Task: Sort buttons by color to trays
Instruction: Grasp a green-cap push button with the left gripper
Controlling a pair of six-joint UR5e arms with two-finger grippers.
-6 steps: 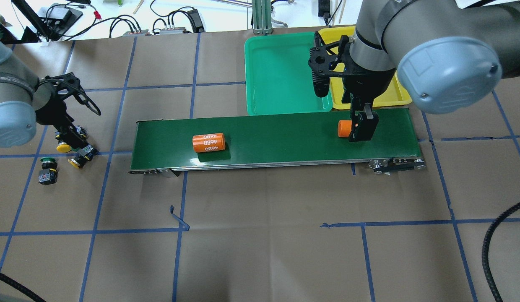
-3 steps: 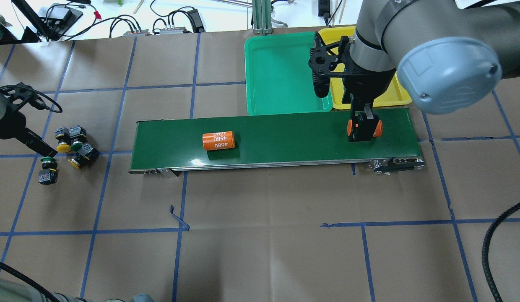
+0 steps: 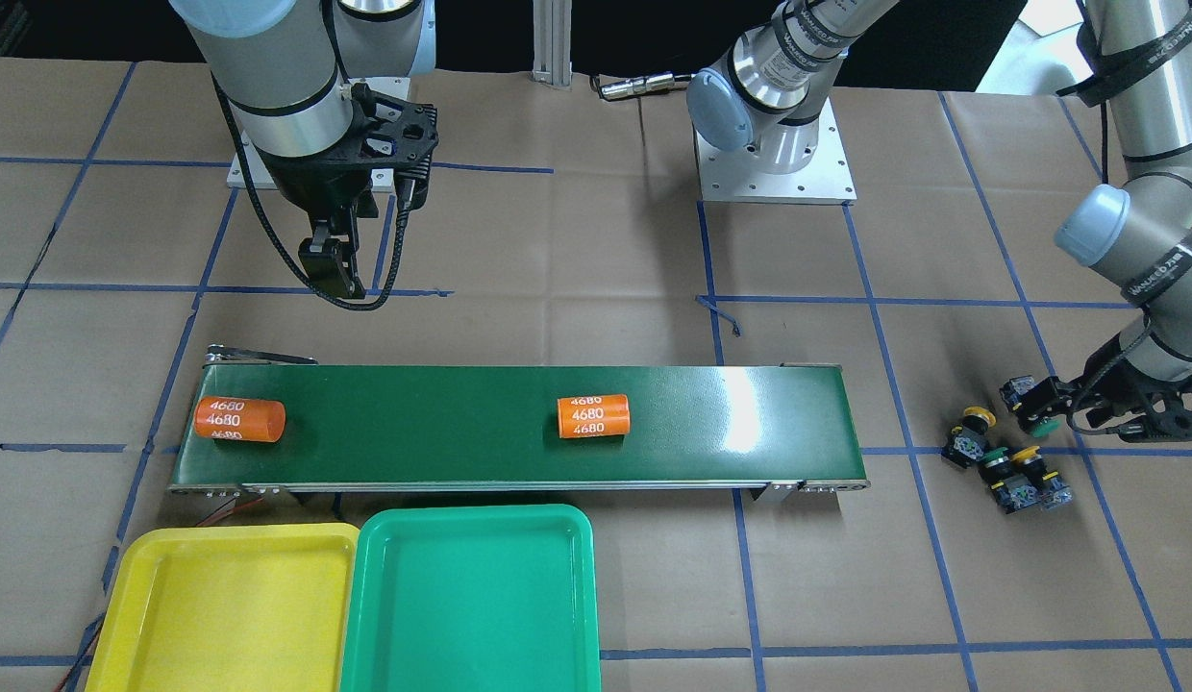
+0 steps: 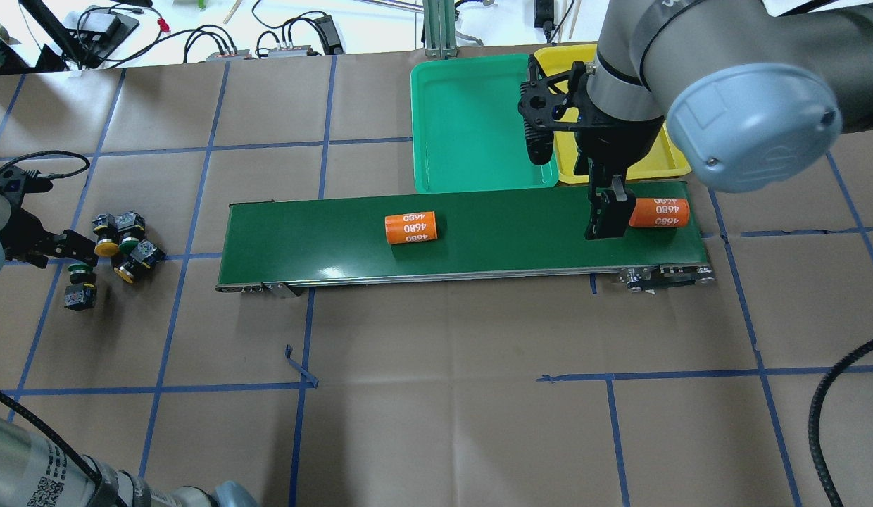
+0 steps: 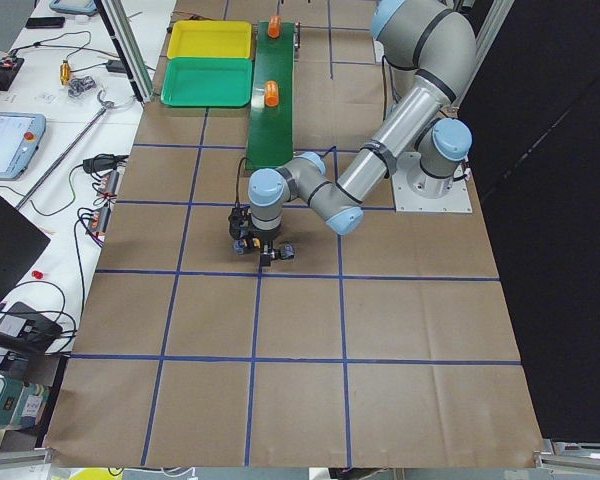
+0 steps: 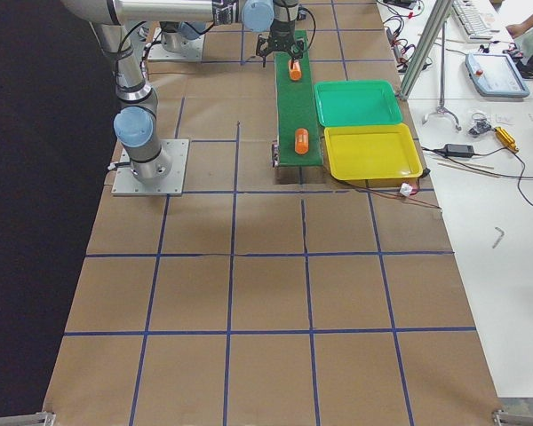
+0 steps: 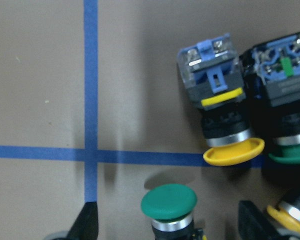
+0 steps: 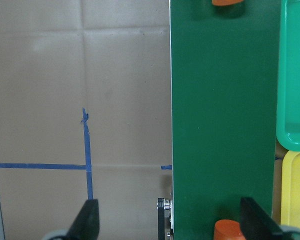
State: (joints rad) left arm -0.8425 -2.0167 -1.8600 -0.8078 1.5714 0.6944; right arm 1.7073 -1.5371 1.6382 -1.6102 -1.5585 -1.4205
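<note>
Several buttons (image 4: 123, 243) with yellow and green caps lie clustered at the table's left end, and they also show in the front view (image 3: 1009, 471). One green-capped button (image 4: 77, 282) lies apart from them. My left gripper (image 4: 76, 252) is open, low over this green button (image 7: 169, 202), with one fingertip on each side of its cap. My right gripper (image 4: 605, 220) is open and empty above the belt's right part. The green tray (image 4: 472, 120) and the yellow tray (image 4: 665, 165) stand behind the belt, and both are empty in the front view.
A long dark-green conveyor belt (image 4: 514, 236) carries two orange "4680" cylinders, one mid-belt (image 4: 411, 228) and one at the right end (image 4: 660, 213), just right of my right gripper. Cables and electronics lie beyond the table's far edge.
Both orange cylinders rode right along the belt, and the right one passed under my right gripper. My left gripper left the cluster and came to the lone green button.
</note>
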